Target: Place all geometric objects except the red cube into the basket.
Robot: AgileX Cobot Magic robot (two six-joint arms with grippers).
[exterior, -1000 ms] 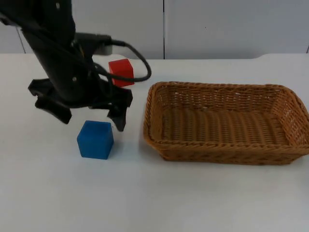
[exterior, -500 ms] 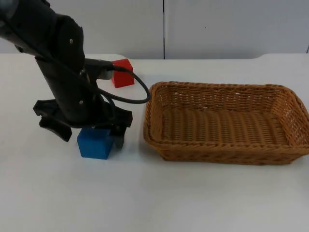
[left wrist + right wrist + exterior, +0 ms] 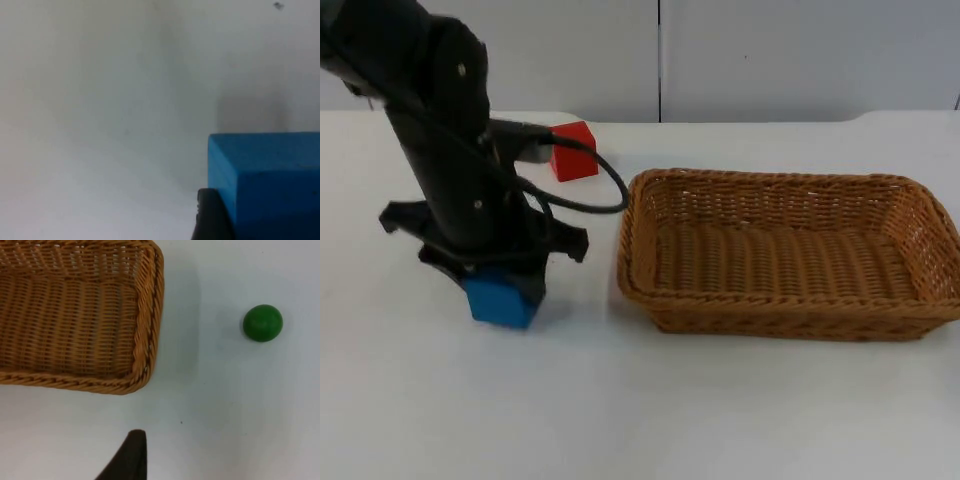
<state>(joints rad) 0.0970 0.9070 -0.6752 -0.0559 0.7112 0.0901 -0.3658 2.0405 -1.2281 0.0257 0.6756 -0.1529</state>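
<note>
A blue cube (image 3: pixel 498 305) sits slightly tilted on the white table, left of the wicker basket (image 3: pixel 780 182). My left gripper (image 3: pixel 500 283) comes down over it and is shut on it, its fingers against the cube's sides. The left wrist view has the blue cube (image 3: pixel 270 180) right beside a black fingertip (image 3: pixel 212 215). The red cube (image 3: pixel 572 150) stands farther back, behind the left arm. A green ball (image 3: pixel 263 323) lies on the table beside the basket's short end (image 3: pixel 150 315). My right gripper (image 3: pixel 131 457) waits above the table near that basket corner.
The basket holds nothing. The grey partition wall (image 3: pixel 770 55) closes off the table's far edge. Open white table (image 3: pixel 670 410) stretches in front of the basket and the blue cube.
My left gripper has come down around the blue cube and closed on it. The cube has shifted a little to the left and tipped.
</note>
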